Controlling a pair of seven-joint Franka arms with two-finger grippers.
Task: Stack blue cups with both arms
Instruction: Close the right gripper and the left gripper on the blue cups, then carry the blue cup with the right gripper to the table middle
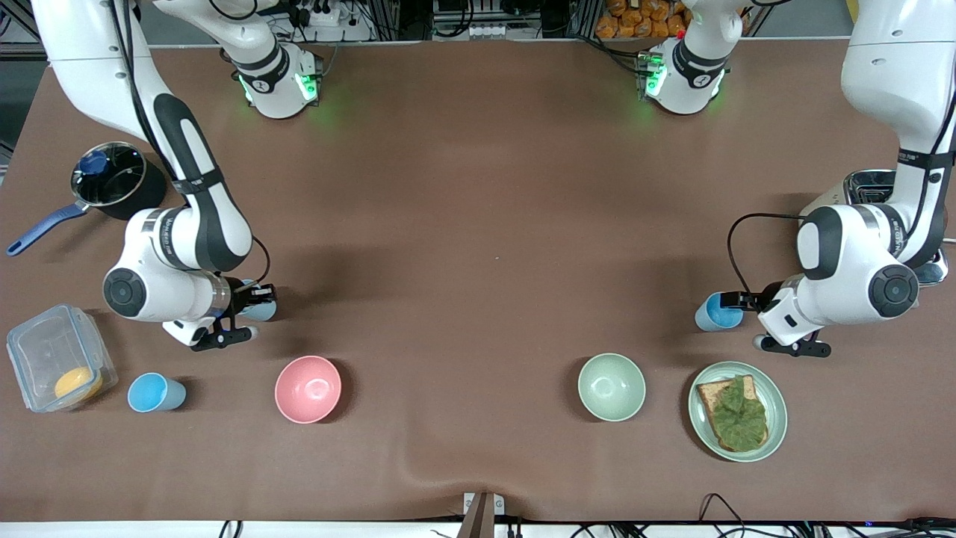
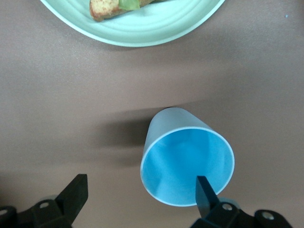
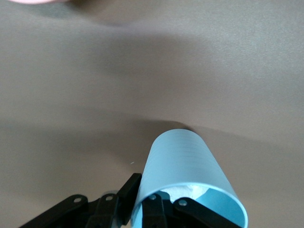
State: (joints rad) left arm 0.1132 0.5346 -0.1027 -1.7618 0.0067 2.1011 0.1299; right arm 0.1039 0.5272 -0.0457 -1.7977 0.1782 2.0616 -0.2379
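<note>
light-blue plastic cups [image 1: 155,392] [image 1: 718,311] [image 1: 261,308]: 3 | ceramic bowls, pink [image 1: 308,388] and green [image 1: 611,386]: 2 | green plate [image 1: 777,412]: 1 | steel saucepan [image 1: 108,179]: 1 | clear plastic box [image 1: 52,351]: 1

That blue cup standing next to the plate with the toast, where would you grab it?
Probably by its rim, from above. The blue cup stands upright, mouth open, beside the plate. Its smooth wall tapers, so a side grip might slip. The open left gripper has one finger over the mouth and one outside. The right gripper pinches a second cup by the rim likewise.
</note>
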